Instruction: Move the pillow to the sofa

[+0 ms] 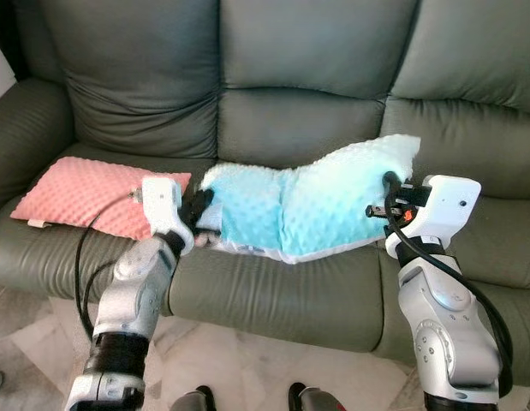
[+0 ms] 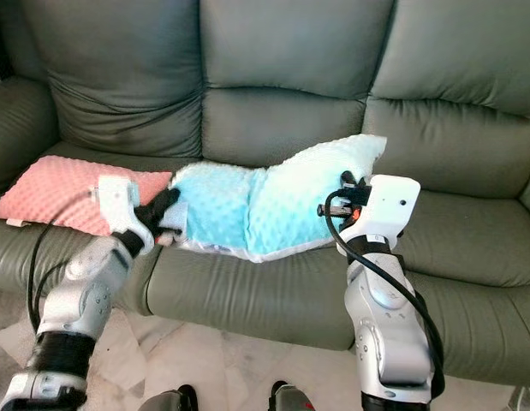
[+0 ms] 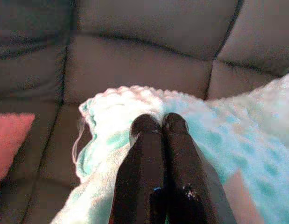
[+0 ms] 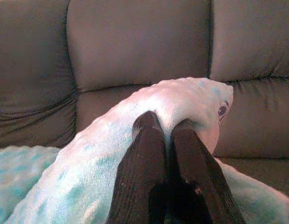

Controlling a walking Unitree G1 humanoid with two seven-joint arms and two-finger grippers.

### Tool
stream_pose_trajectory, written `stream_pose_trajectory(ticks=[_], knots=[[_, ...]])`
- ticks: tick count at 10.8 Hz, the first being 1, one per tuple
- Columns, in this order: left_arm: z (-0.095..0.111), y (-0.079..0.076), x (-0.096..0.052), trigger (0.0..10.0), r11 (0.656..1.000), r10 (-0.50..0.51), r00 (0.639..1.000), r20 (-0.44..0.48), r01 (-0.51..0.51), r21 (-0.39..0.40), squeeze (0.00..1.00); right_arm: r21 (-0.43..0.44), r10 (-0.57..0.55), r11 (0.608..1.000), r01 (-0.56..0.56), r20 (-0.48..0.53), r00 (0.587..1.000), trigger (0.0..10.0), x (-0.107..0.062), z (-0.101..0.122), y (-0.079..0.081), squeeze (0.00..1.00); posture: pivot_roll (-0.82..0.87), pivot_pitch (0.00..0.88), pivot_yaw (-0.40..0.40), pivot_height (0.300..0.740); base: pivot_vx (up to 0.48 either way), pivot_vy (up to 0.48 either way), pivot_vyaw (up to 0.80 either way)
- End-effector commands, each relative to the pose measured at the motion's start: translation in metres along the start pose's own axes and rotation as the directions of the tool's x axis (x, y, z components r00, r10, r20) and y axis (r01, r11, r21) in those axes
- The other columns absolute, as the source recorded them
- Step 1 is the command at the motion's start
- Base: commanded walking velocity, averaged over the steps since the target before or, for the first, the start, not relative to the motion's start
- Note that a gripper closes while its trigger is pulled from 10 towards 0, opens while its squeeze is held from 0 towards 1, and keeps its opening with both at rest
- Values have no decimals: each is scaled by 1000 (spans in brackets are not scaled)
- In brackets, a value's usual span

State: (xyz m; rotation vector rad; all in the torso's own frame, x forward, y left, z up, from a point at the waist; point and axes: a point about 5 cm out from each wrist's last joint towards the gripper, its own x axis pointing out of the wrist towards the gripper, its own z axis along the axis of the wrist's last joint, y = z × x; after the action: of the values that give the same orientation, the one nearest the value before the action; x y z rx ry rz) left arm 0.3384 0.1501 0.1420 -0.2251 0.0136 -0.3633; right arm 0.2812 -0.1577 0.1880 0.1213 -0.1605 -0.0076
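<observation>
A light blue bumpy pillow [image 1: 307,201] hangs just over the middle seat of the dark green sofa [image 1: 316,120], held between both arms. My left gripper [image 1: 202,205] is shut on the pillow's left edge [image 3: 135,100]. My right gripper [image 1: 391,190] is shut on its raised right corner [image 4: 181,100]. The pillow sags in the middle, and its right end stands higher than the left.
A pink bumpy pillow [image 1: 89,193] lies on the sofa's left seat, close to my left arm. The right seat cushion [image 1: 496,240] is bare. Pale tiled floor [image 1: 247,364] runs in front of the sofa, where my feet show at the bottom edge.
</observation>
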Motion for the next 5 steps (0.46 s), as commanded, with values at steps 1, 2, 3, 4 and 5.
stream_pose_trajectory(ticks=[1, 2, 3, 4, 5], knots=[[8, -2, 3, 10000, 1000, -20, 999, 29, 20, 13, 0, -5, -14, 1000, 14, 11, 1000, 10000, -1, 1, -3, 0, -151, 172, 14, 740, 0, 0, 0], [13, -5, 5, 10000, 999, -35, 999, 41, 34, 22, 0, -4, -12, 1000, 13, 14, 1000, 10000, -1, 1, -2, 0, -150, 170, 17, 740, 262, 0, 0], [14, -6, 6, 10000, 999, -40, 998, 42, 39, 25, 0, -3, -11, 1000, 12, 18, 1000, 10000, 0, 2, -1, 0, -151, 169, 17, 740, 322, 0, 0], [14, -6, 6, 10000, 999, -41, 998, 43, 40, 23, 0, -2, -11, 1000, 11, 19, 1000, 10000, 0, 2, -1, 0, -151, 169, 17, 740, 326, 0, 0], [13, -7, 6, 10000, 999, -44, 998, 43, 43, 25, 0, -4, -11, 1000, 11, 20, 1000, 10000, 0, 2, -1, 0, -152, 167, 16, 740, 326, 0, 0]])
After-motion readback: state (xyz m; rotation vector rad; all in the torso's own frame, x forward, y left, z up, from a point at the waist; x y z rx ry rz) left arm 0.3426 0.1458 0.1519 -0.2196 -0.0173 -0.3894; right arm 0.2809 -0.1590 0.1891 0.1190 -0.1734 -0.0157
